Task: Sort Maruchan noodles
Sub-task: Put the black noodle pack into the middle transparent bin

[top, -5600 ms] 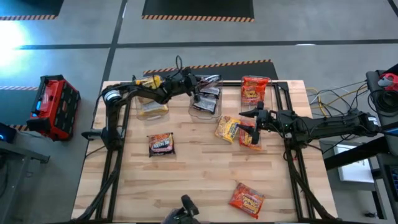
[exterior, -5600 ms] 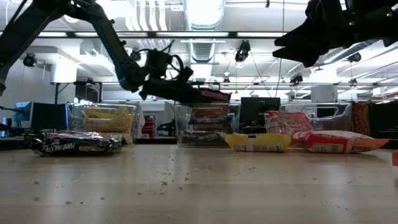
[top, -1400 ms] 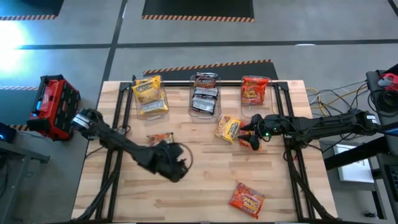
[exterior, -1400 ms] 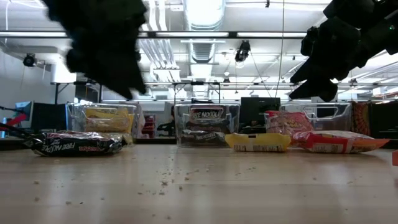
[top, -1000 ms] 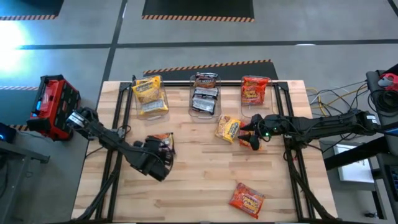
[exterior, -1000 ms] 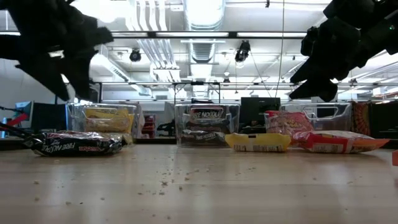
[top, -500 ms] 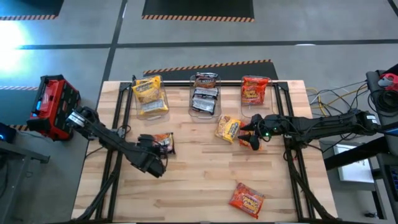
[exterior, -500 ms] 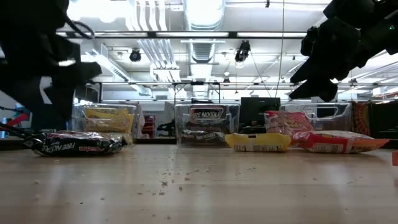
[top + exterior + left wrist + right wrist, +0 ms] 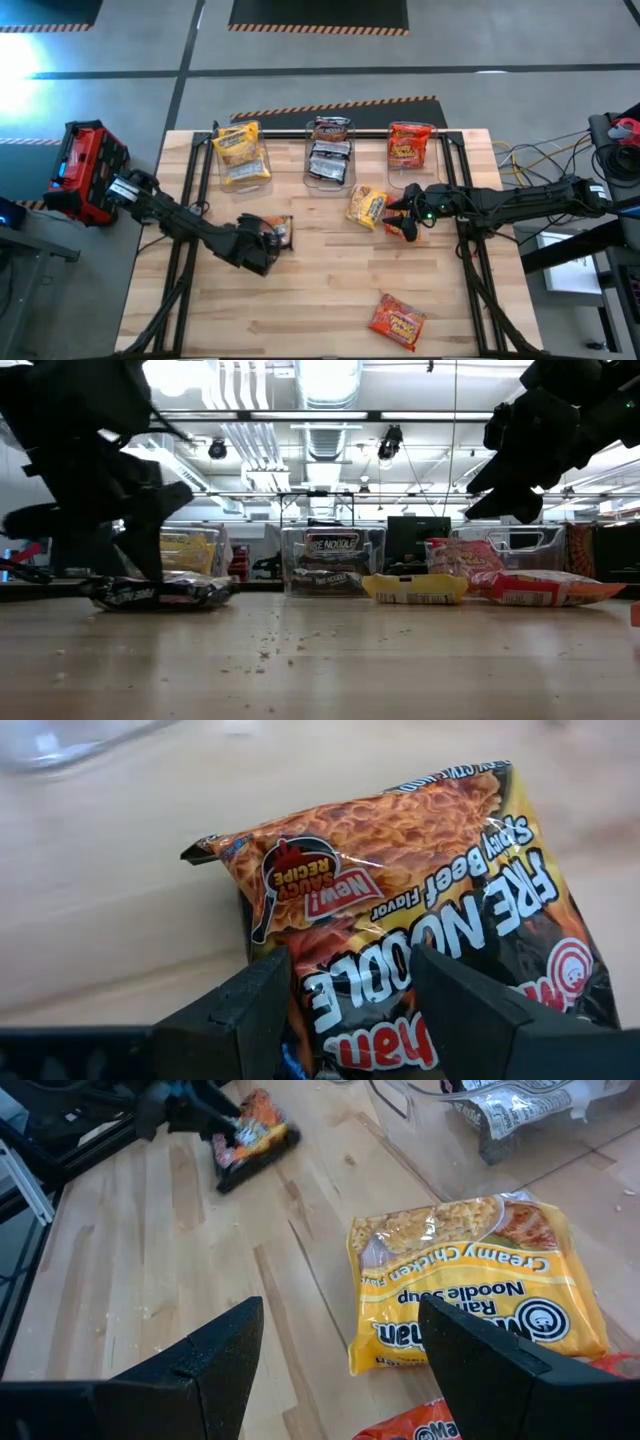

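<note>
A dark Maruchan noodles packet (image 9: pixel 279 232) lies flat on the wooden table, left of centre. My left gripper (image 9: pixel 262 240) has come down on it, open, with the packet's end (image 9: pixel 380 920) showing between its fingers. My right gripper (image 9: pixel 408 212) hangs open above the table at right centre. A yellow packet (image 9: pixel 470 1280) lies just beyond it and a red packet (image 9: pixel 402 230) under it. Another red packet (image 9: pixel 397 320) lies near the front right. My left gripper slants down onto the dark packet's end nearest the table's left edge. One finger (image 9: pixel 240 1010) stands at the packet's side edge (image 9: pixel 262 955); the other finger (image 9: pixel 470 1010) lies over its printed face (image 9: pixel 430 945). The packet stays flat on the table (image 9: pixel 160 593).
Three clear bins stand along the far edge: one with yellow packets (image 9: pixel 242 155), one with dark packets (image 9: pixel 330 155), one with red packets (image 9: pixel 410 145). A black frame rail (image 9: pixel 178 250) runs along the table's left side. Bare wood lies in the middle and front.
My left gripper has sunk and gone toward the table's left and near side onto the dark packet. The packet has slid a little toward the table's right edge, still flat.
</note>
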Robot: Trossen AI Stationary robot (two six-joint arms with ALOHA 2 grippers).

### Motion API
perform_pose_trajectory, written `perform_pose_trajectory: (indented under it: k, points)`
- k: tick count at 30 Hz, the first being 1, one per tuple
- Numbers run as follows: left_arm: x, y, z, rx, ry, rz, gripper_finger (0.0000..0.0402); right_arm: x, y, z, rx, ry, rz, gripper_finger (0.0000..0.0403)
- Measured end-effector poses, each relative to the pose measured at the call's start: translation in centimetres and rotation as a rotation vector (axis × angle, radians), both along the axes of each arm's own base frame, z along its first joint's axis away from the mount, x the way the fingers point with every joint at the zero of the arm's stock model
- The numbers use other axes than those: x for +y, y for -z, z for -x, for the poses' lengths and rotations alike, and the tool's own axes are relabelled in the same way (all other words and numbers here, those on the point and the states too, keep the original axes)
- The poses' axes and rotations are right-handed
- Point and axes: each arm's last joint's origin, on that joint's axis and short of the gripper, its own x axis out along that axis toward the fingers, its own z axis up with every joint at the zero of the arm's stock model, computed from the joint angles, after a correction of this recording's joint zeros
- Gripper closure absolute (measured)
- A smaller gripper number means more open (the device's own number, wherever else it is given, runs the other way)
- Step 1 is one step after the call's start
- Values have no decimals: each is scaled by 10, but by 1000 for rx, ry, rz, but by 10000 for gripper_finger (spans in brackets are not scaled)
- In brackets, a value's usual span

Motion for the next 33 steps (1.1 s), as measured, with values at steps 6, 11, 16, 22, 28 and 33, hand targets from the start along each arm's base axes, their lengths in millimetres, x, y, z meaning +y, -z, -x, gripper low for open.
perform_pose_trajectory:
  k: [6, 11, 16, 22, 28, 33]
  points:
    - [-2, -3, -22, -17, 283, 31, 207, 0, 0, 0, 0, 0, 0, 147]
    - [1, -8, -41, -65, 550, 95, 207, 0, 0, 0, 0, 0, 0, 147]
    - [5, -12, -49, -31, 705, 43, 207, 0, 0, 0, 0, 0, 0, 147]
    - [-3, -24, -56, -17, 862, -28, 207, 0, 0, 0, 0, 0, 0, 147]
    - [-15, -53, -58, -1, 831, -41, 207, 0, 0, 0, 0, 0, 0, 147]
    - [-26, -63, -43, 4, 603, -51, 207, 0, 0, 0, 0, 0, 0, 147]
